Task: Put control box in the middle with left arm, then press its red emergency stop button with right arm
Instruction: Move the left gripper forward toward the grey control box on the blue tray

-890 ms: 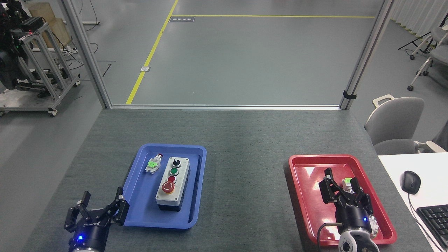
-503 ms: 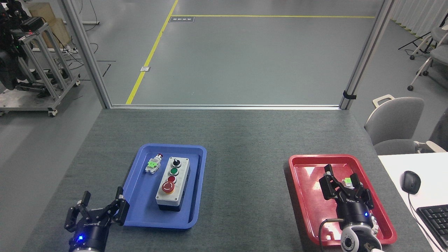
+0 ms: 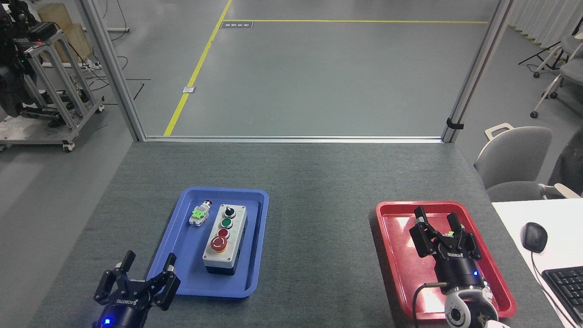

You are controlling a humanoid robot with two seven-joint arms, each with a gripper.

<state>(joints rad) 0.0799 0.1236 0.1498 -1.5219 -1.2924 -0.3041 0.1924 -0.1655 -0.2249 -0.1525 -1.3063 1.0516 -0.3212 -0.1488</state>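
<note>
Head view shows the left pincer [image 3: 146, 274] has shifted right toward the blue tray [image 3: 184, 255], spread wide and empty, starting its reach for the control box [image 3: 225, 241], which sits in that tray. The right pincer [image 3: 436, 220], also spread, hovers over the red tray [image 3: 391, 255].

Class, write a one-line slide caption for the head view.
Control box sits in the blue tray; open left gripper nearby, open right gripper over the red tray.
</note>
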